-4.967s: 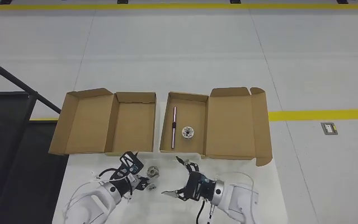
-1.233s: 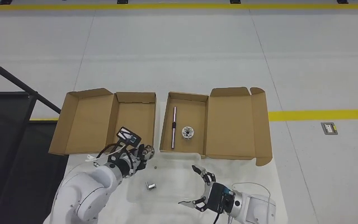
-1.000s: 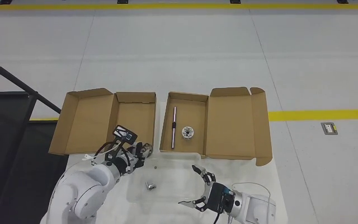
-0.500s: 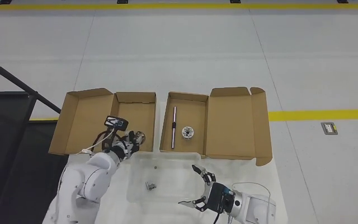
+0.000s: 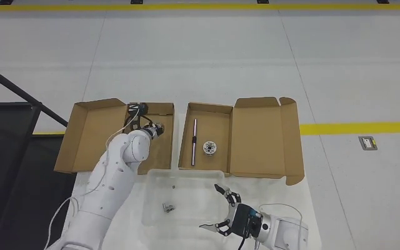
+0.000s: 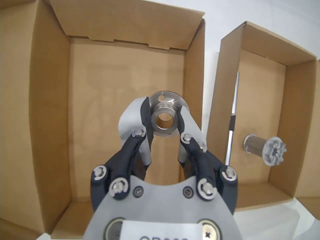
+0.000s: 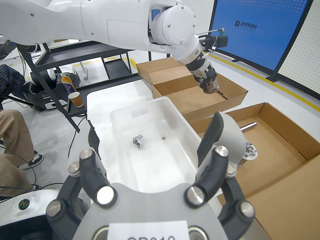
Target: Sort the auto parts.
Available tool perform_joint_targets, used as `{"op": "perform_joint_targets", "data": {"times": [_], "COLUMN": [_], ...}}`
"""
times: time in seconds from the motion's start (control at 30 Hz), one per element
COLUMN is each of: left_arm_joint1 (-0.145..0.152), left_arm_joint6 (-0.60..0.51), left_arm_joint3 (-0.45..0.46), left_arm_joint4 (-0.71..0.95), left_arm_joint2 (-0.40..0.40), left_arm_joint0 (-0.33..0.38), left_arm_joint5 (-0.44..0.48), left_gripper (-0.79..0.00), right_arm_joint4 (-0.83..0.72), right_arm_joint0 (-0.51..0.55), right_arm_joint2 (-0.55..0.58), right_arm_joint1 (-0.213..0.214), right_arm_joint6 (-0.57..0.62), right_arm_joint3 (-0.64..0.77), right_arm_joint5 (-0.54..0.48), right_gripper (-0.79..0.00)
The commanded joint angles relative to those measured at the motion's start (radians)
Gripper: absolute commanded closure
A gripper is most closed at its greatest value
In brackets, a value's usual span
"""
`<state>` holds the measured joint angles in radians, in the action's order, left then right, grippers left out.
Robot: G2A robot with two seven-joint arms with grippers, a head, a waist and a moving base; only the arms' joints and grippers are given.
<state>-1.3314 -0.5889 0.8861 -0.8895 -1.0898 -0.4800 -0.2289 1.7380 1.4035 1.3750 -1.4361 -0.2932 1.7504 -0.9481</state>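
**Now carrying a flanged bushing over the left box**

Roughly, we are judging the sort as past its middle. Our left gripper (image 6: 163,123) is pinching a steel bushing (image 6: 162,119) by its collar and hanging above the bare floor of the left cardboard box (image 6: 105,81), so that piece is not yet set down. The right cardboard box (image 6: 260,93) is already holding two parts. A slim, polished rod (image 6: 232,118) is lying along the wall nearest the left box, and just beside it is a short cylinder with a toothed hub (image 6: 265,148).

In the glossy white plastic tray (image 7: 150,121) we are seeing a small angular metal bracket (image 7: 138,141) waiting to be sorted, plus a speck too small to identify. Our right gripper (image 7: 153,132) is hovering at the tray's edge, its ribbed rubber pads (image 7: 211,133) spread wide with nothing between them.

The bushing is looking smooth and round, a wide drilled flange behind a thick ring. The boxes are looking matte and creased.
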Motion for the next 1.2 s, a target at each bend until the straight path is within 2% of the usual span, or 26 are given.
{"op": "perform_joint_targets", "data": {"times": [0.0, 0.23, 0.37, 0.4, 0.5, 0.53, 0.57, 0.7, 0.83, 0.97, 1.07, 1.17], "left_arm_joint1": [-0.02, -0.075, -0.093, -0.095, -0.105, -0.108, -0.11, -0.115, -0.11, -0.091, -0.067, -0.038], "left_arm_joint6": [0.043, 0.143, 0.168, 0.171, 0.178, 0.181, 0.182, 0.186, 0.178, 0.14, 0.096, 0.043], "left_arm_joint3": [-0.099, -0.305, -0.37, -0.378, -0.407, -0.415, -0.419, -0.432, -0.423, -0.373, -0.289, -0.153], "left_arm_joint4": [0.008, 0.029, 0.034, 0.035, 0.039, 0.039, 0.038, 0.03, 0.026, 0.031, 0.013, -0.032], "left_arm_joint2": [0.032, 0.087, 0.095, 0.095, 0.096, 0.096, 0.097, 0.094, 0.079, 0.044, 0.011, -0.025], "left_arm_joint0": [0.039, 0.118, 0.142, 0.145, 0.157, 0.16, 0.161, 0.167, 0.171, 0.162, 0.132, 0.072], "left_arm_joint5": [-0.016, -0.035, -0.029, -0.027, -0.022, -0.02, -0.019, -0.011, 0.017, 0.079, 0.122, 0.143], "left_gripper": [0.0, 0.0, 0.0, -0.151, -0.36, -0.462, -0.529, -0.656, -0.671, -0.671, -0.68, -0.677], "right_arm_joint4": [0.0, 0.0, 0.0, 0.0, 0.0, 0.0, 0.0, 0.0, 0.0, 0.0, 0.0, 0.0], "right_arm_joint0": [0.0, 0.0, 0.0, 0.0, 0.0, 0.0, 0.0, 0.0, 0.0, 0.0, 0.0, 0.0], "right_arm_joint2": [0.0, 0.0, 0.0, 0.0, 0.0, 0.0, 0.0, 0.0, 0.0, 0.0, 0.0, 0.0], "right_arm_joint1": [0.0, 0.0, 0.0, 0.0, 0.0, 0.0, 0.0, 0.0, 0.0, 0.0, 0.0, 0.0], "right_arm_joint6": [0.0, 0.0, 0.0, 0.0, 0.0, 0.0, 0.0, 0.0, 0.0, 0.0, 0.0, 0.0], "right_arm_joint3": [0.0, 0.0, 0.0, 0.0, 0.0, 0.0, 0.0, 0.0, 0.0, 0.0, 0.0, 0.0], "right_arm_joint5": [0.0, 0.0, 0.0, 0.0, 0.0, 0.0, 0.0, 0.0, 0.0, 0.0, 0.0, 0.0], "right_gripper": [-0.785, -0.785, -0.785, -0.785, -0.785, -0.785, -0.785, -0.785, -0.785, -0.785, -0.785, -0.785]}}
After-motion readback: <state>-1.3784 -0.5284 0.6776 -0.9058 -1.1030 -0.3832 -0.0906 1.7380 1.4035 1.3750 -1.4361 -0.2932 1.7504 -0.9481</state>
